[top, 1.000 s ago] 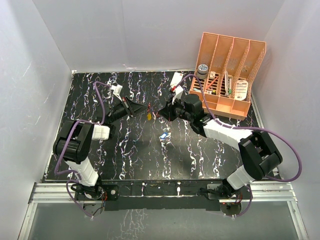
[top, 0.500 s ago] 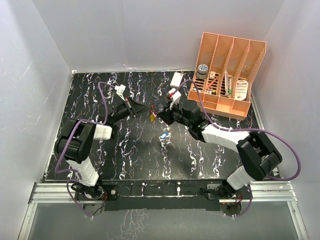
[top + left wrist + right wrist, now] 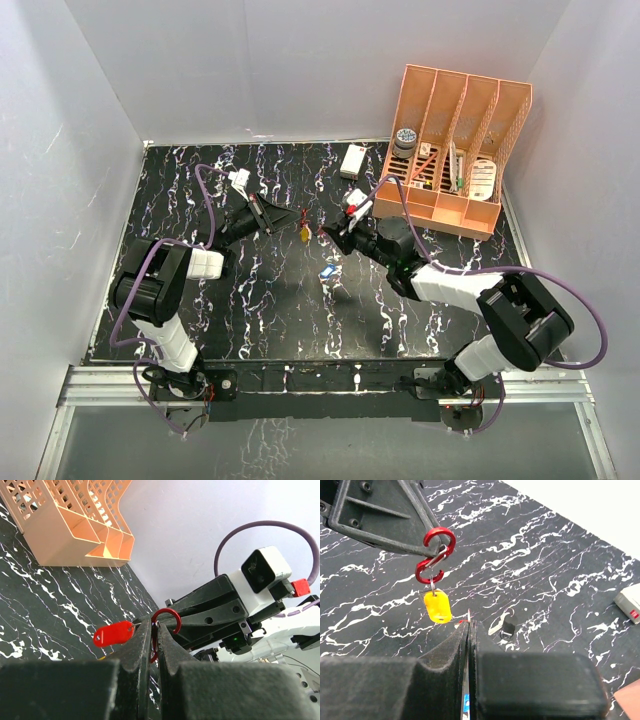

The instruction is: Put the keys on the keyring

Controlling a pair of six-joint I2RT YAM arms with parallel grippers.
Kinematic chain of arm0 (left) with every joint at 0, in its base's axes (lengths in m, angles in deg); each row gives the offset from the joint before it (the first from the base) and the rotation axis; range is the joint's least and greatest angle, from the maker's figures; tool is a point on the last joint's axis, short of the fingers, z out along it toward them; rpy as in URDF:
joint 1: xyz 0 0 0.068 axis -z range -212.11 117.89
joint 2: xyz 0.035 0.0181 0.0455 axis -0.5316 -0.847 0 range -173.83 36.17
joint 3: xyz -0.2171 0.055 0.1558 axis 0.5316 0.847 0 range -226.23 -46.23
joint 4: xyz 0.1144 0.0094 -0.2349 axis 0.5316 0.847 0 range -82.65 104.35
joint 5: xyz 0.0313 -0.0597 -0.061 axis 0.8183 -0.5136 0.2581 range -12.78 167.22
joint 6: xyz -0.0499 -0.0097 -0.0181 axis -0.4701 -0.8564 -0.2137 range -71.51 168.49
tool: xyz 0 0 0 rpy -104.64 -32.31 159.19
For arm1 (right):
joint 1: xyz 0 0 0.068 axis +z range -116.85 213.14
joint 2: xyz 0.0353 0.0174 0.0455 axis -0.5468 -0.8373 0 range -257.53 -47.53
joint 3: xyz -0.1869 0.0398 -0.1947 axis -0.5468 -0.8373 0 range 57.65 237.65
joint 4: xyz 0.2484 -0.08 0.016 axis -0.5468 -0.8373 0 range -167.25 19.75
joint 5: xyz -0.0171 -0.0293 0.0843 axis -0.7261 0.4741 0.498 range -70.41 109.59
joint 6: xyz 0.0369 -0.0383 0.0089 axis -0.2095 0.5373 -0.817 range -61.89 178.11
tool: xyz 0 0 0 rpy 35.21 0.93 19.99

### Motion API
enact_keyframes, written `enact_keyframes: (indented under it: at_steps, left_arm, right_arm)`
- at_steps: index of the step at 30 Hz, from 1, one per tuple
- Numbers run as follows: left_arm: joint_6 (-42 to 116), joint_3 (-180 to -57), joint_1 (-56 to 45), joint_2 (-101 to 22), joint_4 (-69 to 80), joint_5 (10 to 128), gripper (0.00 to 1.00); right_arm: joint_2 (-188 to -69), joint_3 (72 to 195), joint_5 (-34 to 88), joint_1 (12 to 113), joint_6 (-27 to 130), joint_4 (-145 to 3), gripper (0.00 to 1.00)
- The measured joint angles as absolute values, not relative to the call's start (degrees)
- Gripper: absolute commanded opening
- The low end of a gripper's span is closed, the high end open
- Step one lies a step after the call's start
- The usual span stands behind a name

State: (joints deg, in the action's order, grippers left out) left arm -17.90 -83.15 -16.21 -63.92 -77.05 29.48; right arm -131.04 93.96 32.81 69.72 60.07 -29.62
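My left gripper is shut on the red keyring, an S-shaped clip, and holds it above the table. A yellow-headed key hangs from its lower loop. In the left wrist view the keyring sticks up between the fingertips of my left gripper. My right gripper faces it, shut on the thin ring of a red-headed key. In the right wrist view this key is almost hidden behind my right gripper. A blue-headed key and a dark-headed key lie on the table.
A white box lies at the back of the black marbled table. An orange divided organizer with small items stands at the back right. White walls close in the table on three sides.
My right wrist has turned and the right gripper has drawn back slightly from the keyring with the red key. My left gripper has shifted slightly right with the keyring and yellow key.
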Motion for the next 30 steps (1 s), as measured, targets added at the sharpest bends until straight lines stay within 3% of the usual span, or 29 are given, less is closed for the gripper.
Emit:
enact_keyframes:
  at_steps: [30]
  left_arm:
    - [-21.21,-84.64,-15.27,-64.01,-77.07,29.83,0.0]
  right_arm:
    - [-136.09,98.86,36.26,70.95,76.16,-26.26,0.0]
